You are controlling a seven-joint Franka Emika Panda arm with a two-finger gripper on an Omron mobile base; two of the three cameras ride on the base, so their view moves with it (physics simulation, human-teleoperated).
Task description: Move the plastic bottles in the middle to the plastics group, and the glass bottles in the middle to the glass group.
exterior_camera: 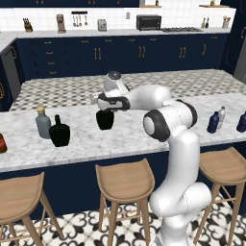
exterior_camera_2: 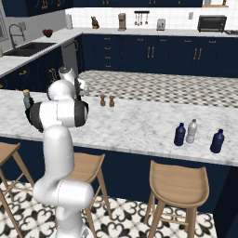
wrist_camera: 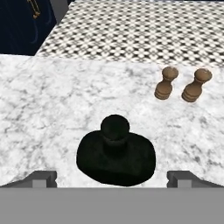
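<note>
A squat glossy black glass bottle (exterior_camera: 104, 119) stands mid-counter, and my gripper (exterior_camera: 105, 108) hovers just over its neck. In the hand view the bottle (wrist_camera: 116, 155) lies between my spread fingertips (wrist_camera: 43, 177), so the gripper (wrist_camera: 113, 178) is open and holds nothing. A second black bottle (exterior_camera: 59, 132) stands to the left, beside the tall grey bottle with a tan cap (exterior_camera: 43, 123). A reddish-brown bottle (exterior_camera: 1, 143) is at the left edge. At the right end stand a navy bottle (exterior_camera: 213, 122), a silver-grey bottle (exterior_camera: 221, 116) and another dark blue bottle (exterior_camera: 241, 122).
Two small brown shakers (wrist_camera: 166, 83) (wrist_camera: 196, 85) stand on the marble counter (exterior_camera: 144, 134) just beyond the black bottle. Wooden stools (exterior_camera: 124, 180) line the counter's near side. The far side of the counter drops to a patterned floor.
</note>
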